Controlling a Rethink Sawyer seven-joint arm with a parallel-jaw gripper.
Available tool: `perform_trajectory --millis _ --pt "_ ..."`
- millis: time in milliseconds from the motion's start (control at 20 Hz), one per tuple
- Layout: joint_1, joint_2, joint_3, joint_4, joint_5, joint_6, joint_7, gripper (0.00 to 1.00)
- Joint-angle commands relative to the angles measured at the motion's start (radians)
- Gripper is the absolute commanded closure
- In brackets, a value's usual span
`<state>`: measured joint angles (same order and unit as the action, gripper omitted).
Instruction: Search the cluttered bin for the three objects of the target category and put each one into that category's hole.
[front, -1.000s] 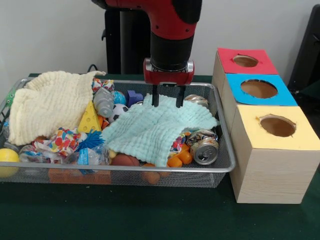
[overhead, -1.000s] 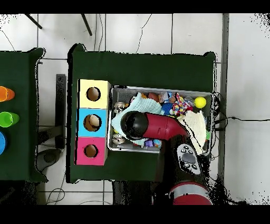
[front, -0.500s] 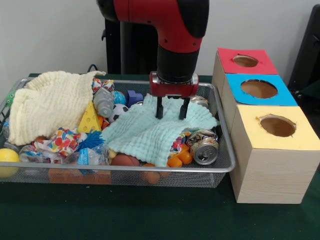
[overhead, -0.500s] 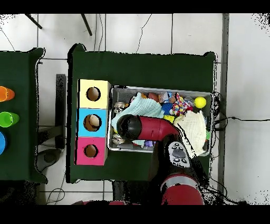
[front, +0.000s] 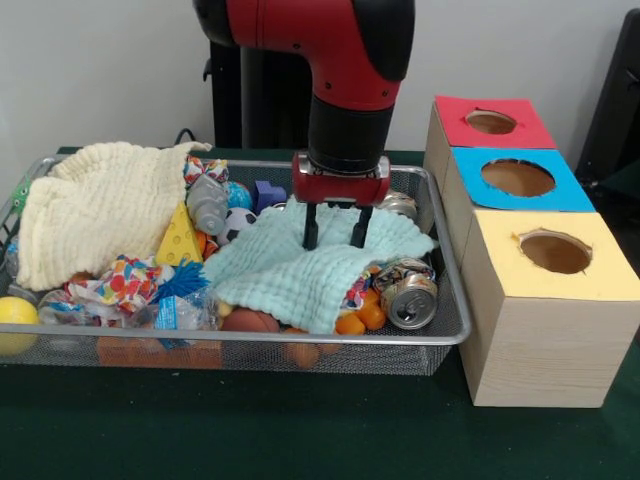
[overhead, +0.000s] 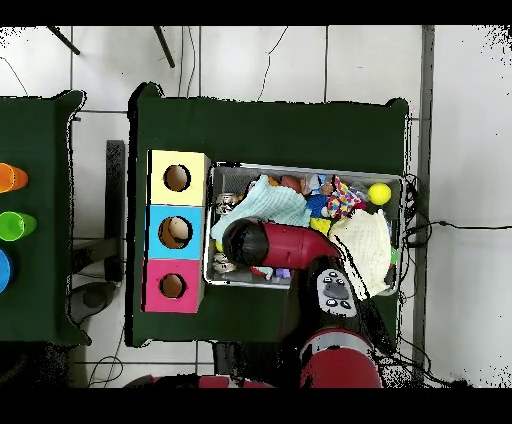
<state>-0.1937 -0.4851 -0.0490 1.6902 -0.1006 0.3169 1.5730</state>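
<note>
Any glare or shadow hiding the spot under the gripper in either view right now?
Front view: even light, no glare; the open gripper casts only a faint shadow on the mint-green crinkled cloth, and the crushed silver can shows a mild sheen. Overhead view: no glare, but the red and black arm covers the gripper and part of the wire mesh bin.

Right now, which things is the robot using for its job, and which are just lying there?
For the job: hand, open over the green cloth; bin; boxes with holes: red, blue, yellow.
Just lying about: yellow cloth; cups on the side table.
</note>
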Motion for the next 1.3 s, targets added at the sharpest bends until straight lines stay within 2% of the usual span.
perform_trajectory --millis 50,450,600,650,750,1100,1200,1300 --pt "0.003 0.108 0.018 0.003 -0.029 -0.082 0.153 0.0" --pt "0.014 0.131 0.003 -0.005 -0.028 -0.1 0.151 0.0" --pt "0.005 0.125 0.014 0.007 -0.049 -0.159 0.142 0.0" --pt "0.006 0.124 0.014 0.009 -0.051 -0.17 0.143 1.0" --pt "0.039 0.121 -0.024 -0.005 -0.02 -0.09 0.161 1.0" --pt "0.03 0.092 -0.011 0.028 -0.006 -0.073 0.157 1.0" --pt "0.017 0.032 -0.007 0.06 -0.003 -0.006 0.137 1.0" --pt "-0.014 -0.089 0.003 0.114 0.001 0.116 0.084 1.0"
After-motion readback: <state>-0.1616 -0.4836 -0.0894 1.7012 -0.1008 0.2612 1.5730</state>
